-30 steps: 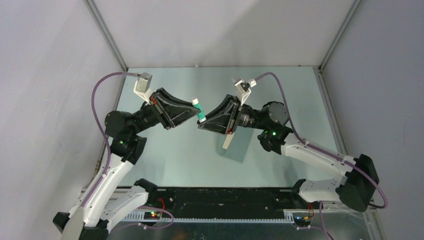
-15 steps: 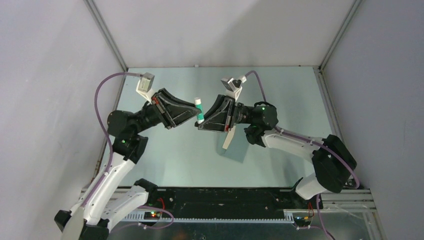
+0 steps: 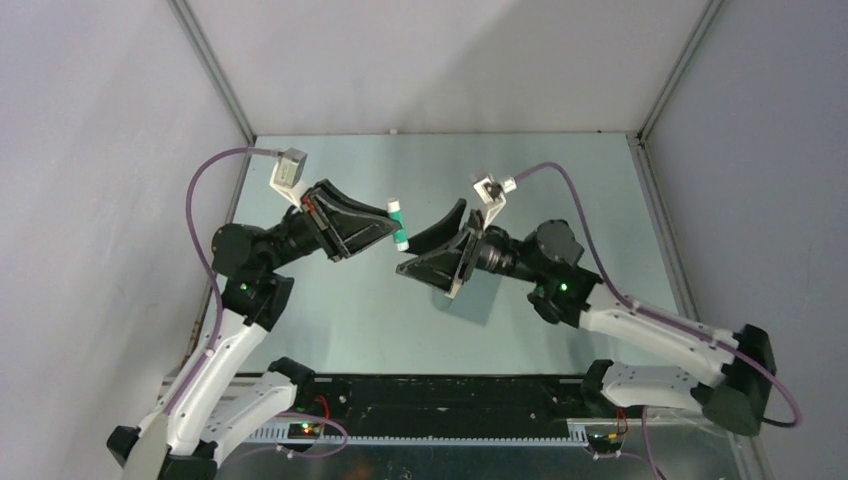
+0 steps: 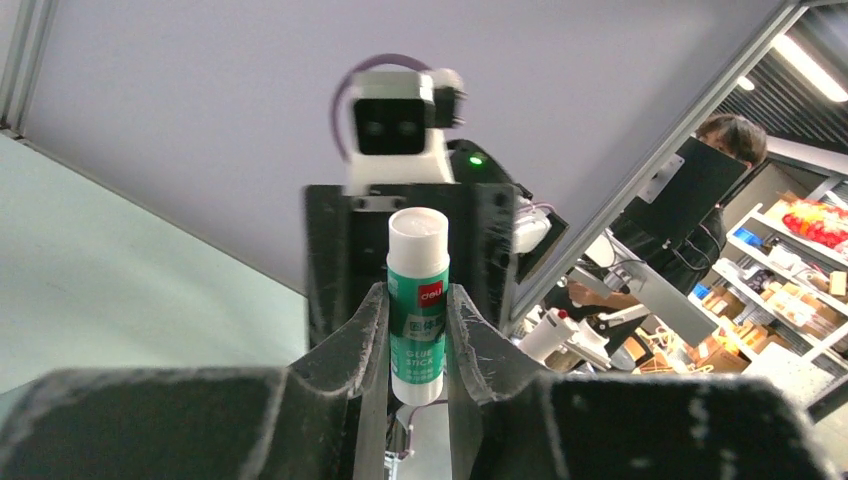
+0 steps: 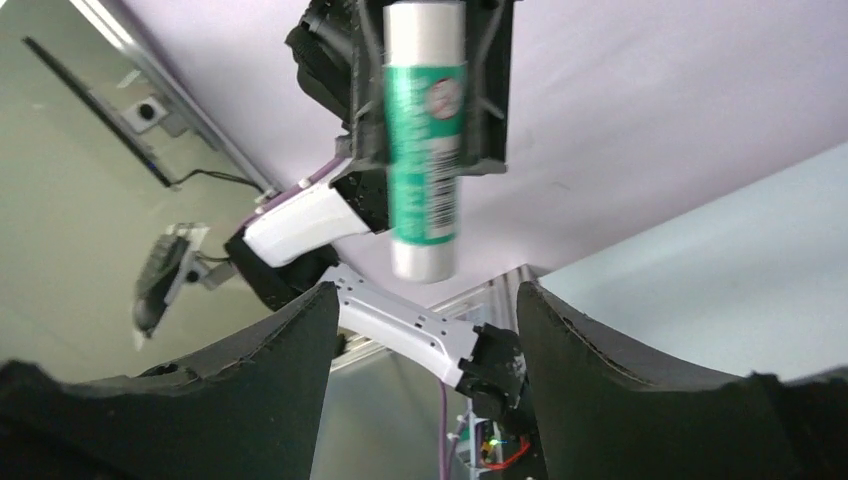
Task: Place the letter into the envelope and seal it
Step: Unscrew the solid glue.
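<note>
A white glue stick with a green label [image 3: 400,222] is held upright above the table with my left gripper [image 3: 394,226] shut on it. The left wrist view shows both fingers pressed against the glue stick's [image 4: 418,240] sides. My right gripper [image 3: 405,255] faces it from the right with its jaws wide apart and nothing between them. In the right wrist view the glue stick [image 5: 425,140] hangs just beyond the open right gripper [image 5: 425,292]. A pale tan strip, apparently the letter [image 3: 457,287], peeks out under the right gripper. I can just pick out the envelope against the tabletop.
The pale green tabletop [image 3: 560,190] is walled by grey panels at the back and on both sides. The arm bases and a black rail [image 3: 440,395] line the near edge. Purple cables loop over both wrists.
My right gripper has opened, letting go of the glue stick, and has stayed about where it was. The left gripper has stayed shut on the stick and barely moved.
</note>
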